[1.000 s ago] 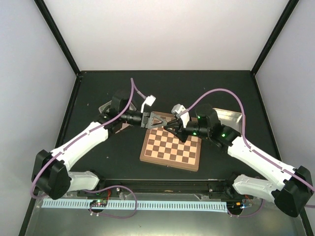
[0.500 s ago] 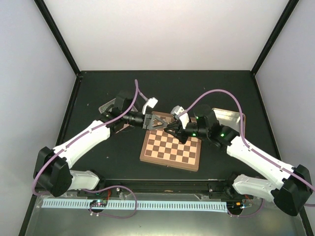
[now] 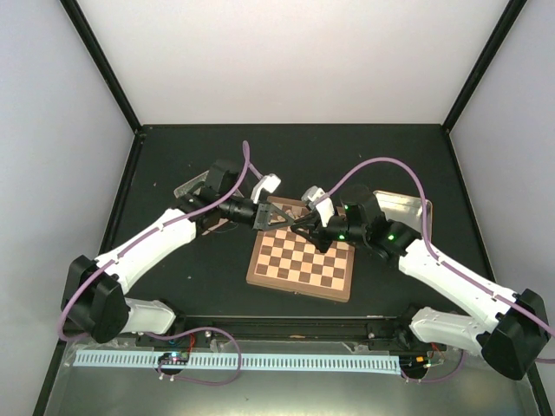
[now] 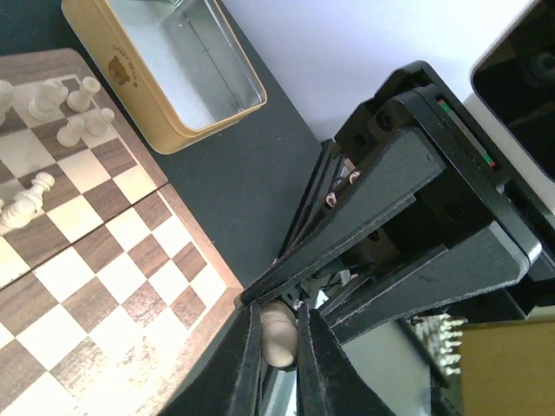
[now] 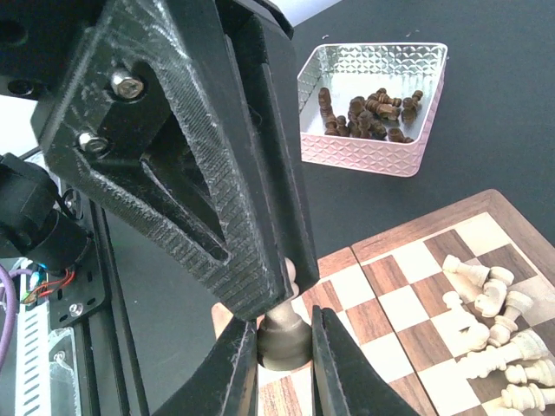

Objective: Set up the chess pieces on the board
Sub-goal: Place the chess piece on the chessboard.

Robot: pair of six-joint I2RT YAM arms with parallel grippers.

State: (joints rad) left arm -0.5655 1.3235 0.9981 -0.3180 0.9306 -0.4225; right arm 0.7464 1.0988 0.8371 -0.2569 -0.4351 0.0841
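The board (image 3: 302, 260) lies in the middle of the table. My left gripper (image 3: 284, 218) and right gripper (image 3: 298, 224) meet tip to tip above its far edge. Between them is one pale chess piece. In the left wrist view the left gripper (image 4: 279, 347) is shut on the piece's upper part (image 4: 279, 334). In the right wrist view the right gripper (image 5: 286, 347) is shut on its round base (image 5: 289, 336). Several pale chess pieces (image 4: 61, 113) stand or lie on the board (image 4: 78, 286); they also show in the right wrist view (image 5: 494, 338).
A gold-rimmed metal tin (image 4: 199, 130) sits beside the board, its inside bare. A pink patterned tin (image 5: 373, 152) holds several dark brown chessmen (image 5: 368, 108). Both tins are partly hidden under the arms in the top view, left (image 3: 186, 189) and right (image 3: 403, 206).
My left gripper has moved down a little, and the two sets of fingers now overlap on the piece. The right arm has barely moved.
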